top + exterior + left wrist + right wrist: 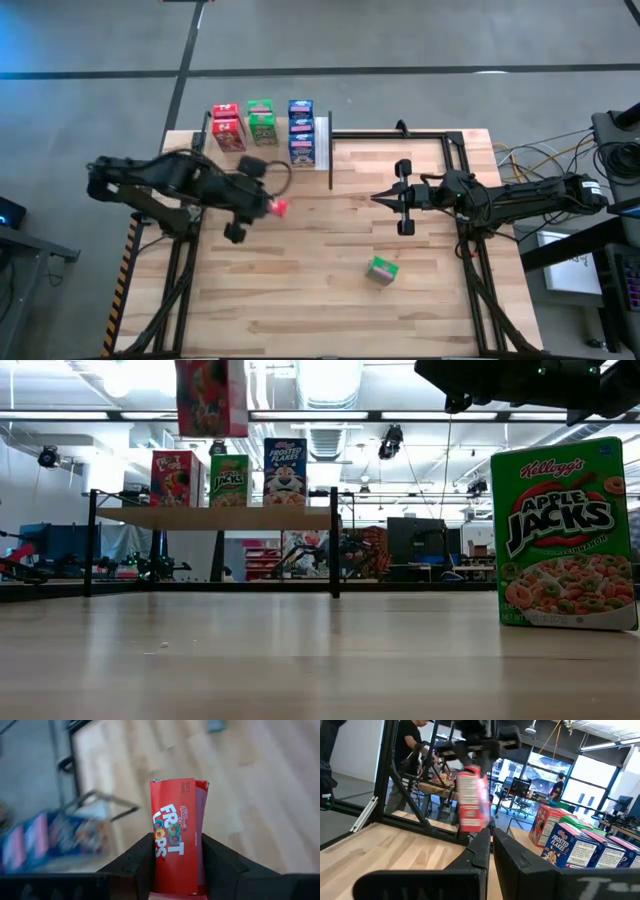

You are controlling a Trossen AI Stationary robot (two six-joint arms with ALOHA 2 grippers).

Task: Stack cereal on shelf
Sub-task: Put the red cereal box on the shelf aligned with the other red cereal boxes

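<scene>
My left gripper [272,207] is shut on a red Froot Loops box [177,837], high over the table's left middle; the low view shows that box [211,395] at the picture's top. The shelf [215,517] stands at the far edge and carries red [228,125], green [261,120] and blue [301,132] boxes on their bottom ends. One green Apple Jacks box [566,535] stands upright on the table, near side right of centre [382,270]. My right gripper [385,198] hovers shut at mid-table, right of the left one, touching nothing. My left gripper pinches the red box between its two fingers [220,865], which lie on the box's two broad faces near its upper end [160,870]. The fingers come from above, pointing down. The box hangs upright below them [470,802], lifted clear of the table.
Black metal uprights [330,150] and a white end strip [322,140] mark the shelf's right end. A black frame bar [400,133] runs along the far edge. Bare wood lies between the left gripper and the near edge. People stand in the room behind [412,742].
</scene>
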